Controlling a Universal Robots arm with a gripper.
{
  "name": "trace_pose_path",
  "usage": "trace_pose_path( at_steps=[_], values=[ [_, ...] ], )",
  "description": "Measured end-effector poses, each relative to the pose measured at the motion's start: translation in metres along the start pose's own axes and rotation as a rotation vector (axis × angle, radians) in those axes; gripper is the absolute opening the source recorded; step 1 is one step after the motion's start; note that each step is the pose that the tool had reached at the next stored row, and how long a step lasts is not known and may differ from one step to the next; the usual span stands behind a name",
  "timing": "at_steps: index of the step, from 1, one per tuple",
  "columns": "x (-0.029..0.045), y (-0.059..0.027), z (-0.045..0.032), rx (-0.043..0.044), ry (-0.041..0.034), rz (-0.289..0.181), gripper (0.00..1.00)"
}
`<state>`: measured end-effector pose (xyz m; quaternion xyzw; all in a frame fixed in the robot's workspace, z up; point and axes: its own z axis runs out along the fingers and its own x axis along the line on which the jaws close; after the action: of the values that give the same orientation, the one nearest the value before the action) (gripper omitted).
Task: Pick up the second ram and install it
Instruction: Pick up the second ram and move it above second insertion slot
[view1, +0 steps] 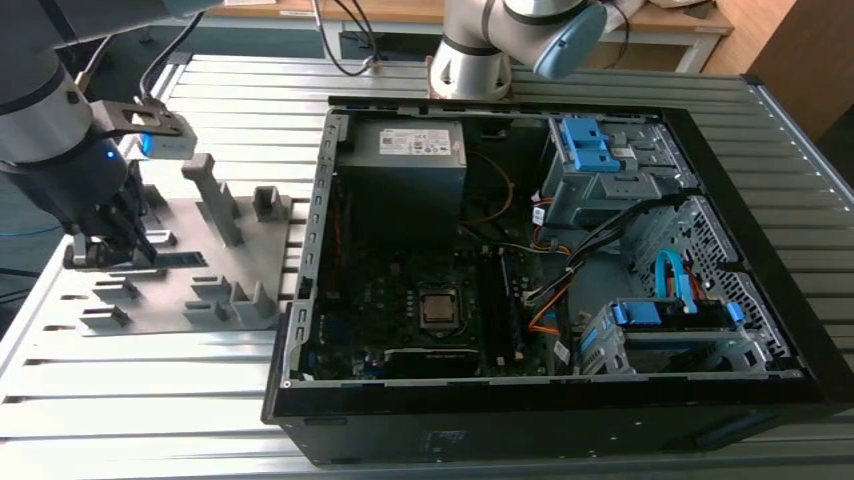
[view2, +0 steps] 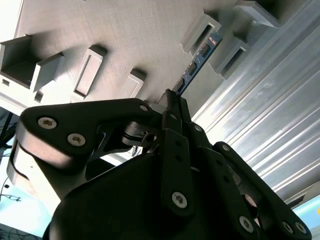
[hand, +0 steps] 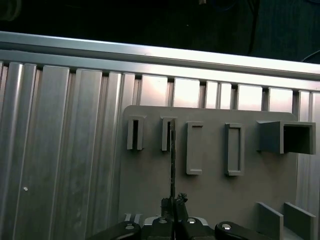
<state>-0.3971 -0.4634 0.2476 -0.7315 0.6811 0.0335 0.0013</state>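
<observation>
Tool (view2: 172, 99) nose-down, tight on second ram (view2: 199, 59)

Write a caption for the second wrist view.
The gripper grips one end of the blue memory stick at the grey fixture.

The gripper (view2: 171, 98) is clamped on the near end of the second ram (view2: 200, 57). The stick runs away from the fingertips toward one o'clock, and its far end sits between two raised posts of the grey fixture (view2: 125, 30). The slatted metal table (view2: 270, 115) lies at three o'clock from the gripper.
</observation>
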Motion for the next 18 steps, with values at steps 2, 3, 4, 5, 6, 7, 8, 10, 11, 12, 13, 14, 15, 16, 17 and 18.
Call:
trace_pose_path(
  at_steps=[2, 3, 4, 5, 6, 7, 8, 10, 11, 12, 13, 14, 15, 16, 17, 18],
  values=[
    [-0.0001, 0.0001, -0.0023, 0.0000, 0.0000, 0.000, 0.13],
    [-0.0002, 0.0002, -0.0035, 0.0000, 0.0000, 0.000, 0.13],
    [-0.0002, 0.0002, -0.0047, 0.0000, 0.0000, 0.000, 0.13],
    [-0.0003, 0.0003, -0.0059, -0.0001, 0.0000, 0.000, 0.13],
    [-0.0003, 0.0003, -0.0068, 0.0000, 0.0000, 0.000, 0.13],
    [-0.0004, 0.0003, -0.0079, 0.0001, -0.0001, 0.000, 0.13],
    [-0.0005, 0.0004, -0.0090, 0.0000, 0.0000, 0.000, 0.13],
    [-0.0006, 0.0005, -0.0114, 0.0000, 0.0000, 0.000, 0.13],
    [-0.0006, 0.0006, -0.0127, 0.0000, 0.0000, 0.000, 0.13],
    [-0.0007, 0.0006, -0.0139, 0.0000, 0.0000, 0.000, 0.13],
    [-0.0008, 0.0007, -0.0150, 0.0000, 0.0000, 0.000, 0.13],
    [-0.0008, 0.0007, -0.0161, 0.0000, 0.0000, 0.000, 0.13],
    [-0.0009, 0.0008, -0.0171, 0.0000, 0.0000, 0.000, 0.13],
    [-0.0009, 0.0008, -0.0181, 0.0001, 0.0000, 0.000, 0.13],
    [-0.0010, 0.0008, -0.0190, 0.0000, 0.0000, 0.000, 0.13],
    [-0.0010, 0.0009, -0.0199, 0.0000, 0.0000, 0.000, 0.13]
  ],
)
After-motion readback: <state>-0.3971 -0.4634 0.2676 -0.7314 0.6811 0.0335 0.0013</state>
